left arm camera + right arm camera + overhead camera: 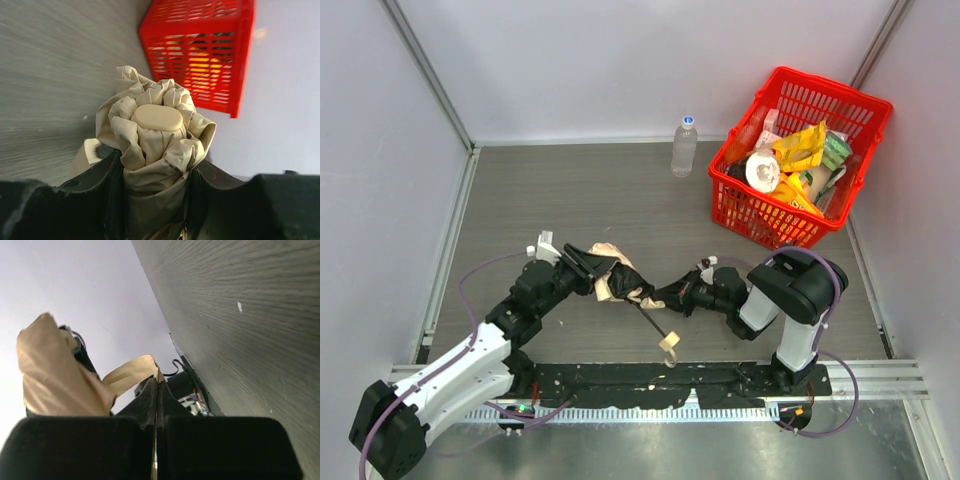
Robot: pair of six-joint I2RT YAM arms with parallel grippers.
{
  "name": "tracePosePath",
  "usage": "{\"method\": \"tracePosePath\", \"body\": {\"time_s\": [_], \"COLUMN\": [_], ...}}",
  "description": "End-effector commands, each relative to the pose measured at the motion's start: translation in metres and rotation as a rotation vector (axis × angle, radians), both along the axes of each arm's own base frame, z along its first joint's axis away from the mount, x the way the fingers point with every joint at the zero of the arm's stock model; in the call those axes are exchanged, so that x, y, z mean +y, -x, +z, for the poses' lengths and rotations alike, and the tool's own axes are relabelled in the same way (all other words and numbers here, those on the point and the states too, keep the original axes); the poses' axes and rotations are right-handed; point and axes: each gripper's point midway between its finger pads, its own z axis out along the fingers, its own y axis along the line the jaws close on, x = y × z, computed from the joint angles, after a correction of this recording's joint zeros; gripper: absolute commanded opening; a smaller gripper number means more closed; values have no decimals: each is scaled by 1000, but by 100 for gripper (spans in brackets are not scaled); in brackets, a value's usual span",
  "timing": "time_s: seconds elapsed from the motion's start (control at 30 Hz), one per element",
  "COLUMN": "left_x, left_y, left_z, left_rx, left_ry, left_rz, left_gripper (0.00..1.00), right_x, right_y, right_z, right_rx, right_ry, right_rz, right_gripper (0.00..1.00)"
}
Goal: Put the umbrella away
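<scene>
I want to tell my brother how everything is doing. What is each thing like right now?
Umbrella: folded, fabric bunched, black shaft sticking out.
Strap: not wrapped round, pinched at its end.
Left jaws: shut around the umbrella's fabric.
Right jaws: shut on the strap.
Water bottle: upright, cap on.
Red basket: upright, full of packets.

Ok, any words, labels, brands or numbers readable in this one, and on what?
No text here can be read.
Label on the water bottle: too small to read.
Print on the packets in the red basket: too small and blurred.
The umbrella: no print shows.
</scene>
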Motion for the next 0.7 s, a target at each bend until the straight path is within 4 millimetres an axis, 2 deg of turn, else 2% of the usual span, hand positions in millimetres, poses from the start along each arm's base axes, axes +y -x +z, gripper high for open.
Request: {"method": "tracePosePath", "body": {"time_s": [0.0,0.07,0.1,0.13,0.17,0.2,0.23,0.27,0.3,0.33,0.37,0.4,0.5,0.57,0.67], "left_x": [-7,-6,-5,-5,-4,-4,-3,-4,-5,-5,-5,-4,4,11,26], "left_y": [2,2,1,-1,-2,-5,-7,-8,-9,-10,-9,-10,-9,-8,-14], "left_z": [17,18,20,24,30,39,45,48,49,47,44,41,30,29,39], "left_rx": [-52,-60,-63,-78,-103,-140,-161,-179,-184,-181,-175,-163,-154,-160,-198], "left_ry": [-50,-80,-78,-61,-27,11,19,9,-12,-45,-79,-115,-217,-240,-240], "left_rz": [-74,-75,-68,-57,-44,-31,-23,-24,-32,-39,-48,-50,-46,-20,71], "left_gripper": [0,0,0,0,0,0,0,0,0,0,0,0,0,0,0], "right_x": [9,7,8,8,10,9,9,4,2,-10,-20,-37,-59,-65,-54], "right_y": [4,6,4,5,5,6,4,4,4,2,4,-3,-10,-12,-1], "right_z": [30,5,8,-5,2,-9,-4,-17,-14,-23,-26,-28,-29,-30,-36], "right_rx": [-279,-256,-311,-292,-326,-310,-339,-328,-347,-355,-352,-373,-402,-423,-458], "right_ry": [-22,103,128,194,205,280,312,437,490,635,712,842,1029,1135,1178], "right_rz": [113,149,166,190,204,230,244,299,327,380,406,430,515,560,656], "right_gripper": [1,1,1,1,1,1,1,1,1,1,1,1,1,1,1]}}
